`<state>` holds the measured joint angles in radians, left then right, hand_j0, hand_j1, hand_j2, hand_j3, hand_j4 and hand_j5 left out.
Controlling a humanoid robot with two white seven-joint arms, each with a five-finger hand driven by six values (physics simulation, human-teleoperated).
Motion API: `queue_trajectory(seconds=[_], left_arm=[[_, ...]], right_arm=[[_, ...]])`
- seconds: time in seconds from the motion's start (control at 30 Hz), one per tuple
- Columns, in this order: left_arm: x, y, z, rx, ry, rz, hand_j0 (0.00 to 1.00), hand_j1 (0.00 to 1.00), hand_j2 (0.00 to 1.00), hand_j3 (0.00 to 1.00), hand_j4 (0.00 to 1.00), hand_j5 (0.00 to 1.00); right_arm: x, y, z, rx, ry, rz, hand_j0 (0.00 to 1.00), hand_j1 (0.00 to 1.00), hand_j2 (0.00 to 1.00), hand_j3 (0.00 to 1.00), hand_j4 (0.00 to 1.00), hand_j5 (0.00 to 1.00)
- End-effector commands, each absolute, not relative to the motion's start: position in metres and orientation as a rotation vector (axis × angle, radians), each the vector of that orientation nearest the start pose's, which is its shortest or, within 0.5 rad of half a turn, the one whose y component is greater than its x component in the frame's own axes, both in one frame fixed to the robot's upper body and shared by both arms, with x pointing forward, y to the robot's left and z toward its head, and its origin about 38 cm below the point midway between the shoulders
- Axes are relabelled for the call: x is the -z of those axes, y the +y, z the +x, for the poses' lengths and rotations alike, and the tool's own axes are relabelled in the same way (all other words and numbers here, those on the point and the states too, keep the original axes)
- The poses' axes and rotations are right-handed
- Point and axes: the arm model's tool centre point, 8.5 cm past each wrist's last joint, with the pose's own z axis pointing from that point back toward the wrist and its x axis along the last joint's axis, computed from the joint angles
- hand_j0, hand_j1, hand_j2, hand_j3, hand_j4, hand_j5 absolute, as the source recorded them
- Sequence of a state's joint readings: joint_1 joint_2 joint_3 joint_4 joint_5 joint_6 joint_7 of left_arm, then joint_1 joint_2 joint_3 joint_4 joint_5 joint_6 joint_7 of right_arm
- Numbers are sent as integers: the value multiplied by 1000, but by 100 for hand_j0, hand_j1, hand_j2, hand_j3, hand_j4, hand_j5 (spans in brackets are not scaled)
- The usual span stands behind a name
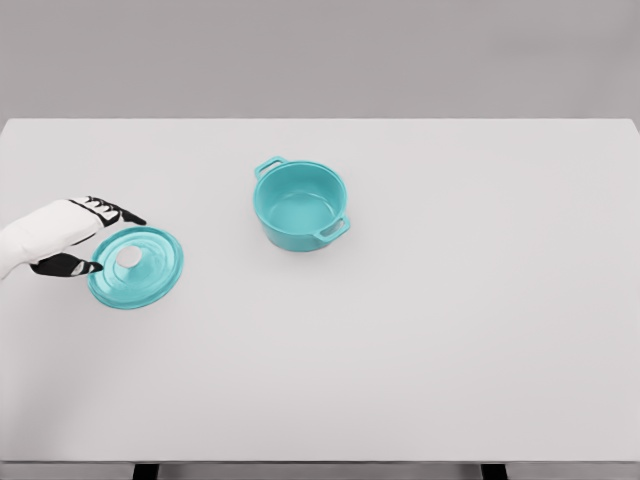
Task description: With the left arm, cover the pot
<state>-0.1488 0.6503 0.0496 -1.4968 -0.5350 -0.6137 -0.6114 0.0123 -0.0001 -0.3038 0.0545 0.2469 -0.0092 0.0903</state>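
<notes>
Teal lid [137,268]: flat on white table [420,340], left of centre, pale knob up. Left hand [75,238]: at lid's left rim, black fingers [118,211] spread above and below the edge, clamped on nothing. Teal pot [299,206]: uncovered, upright, well apart to the right of lid.
</notes>
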Motion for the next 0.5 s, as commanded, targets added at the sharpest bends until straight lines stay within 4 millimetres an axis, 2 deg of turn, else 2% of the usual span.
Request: queue_trajectory(seconds=[0.0, 0.47], left_arm=[[-164, 388, 377, 1714, -1367, 525, 78, 78, 78, 78, 78, 78], [-156, 380, 373, 1737, -1360, 495, 76, 76, 76, 76, 76, 76]], right_arm=[[261, -258, -24, 62, 49, 18, 100, 100, 100, 100, 100, 100], [261, -258, -24, 62, 49, 17, 100, 100, 100, 100, 100, 100]])
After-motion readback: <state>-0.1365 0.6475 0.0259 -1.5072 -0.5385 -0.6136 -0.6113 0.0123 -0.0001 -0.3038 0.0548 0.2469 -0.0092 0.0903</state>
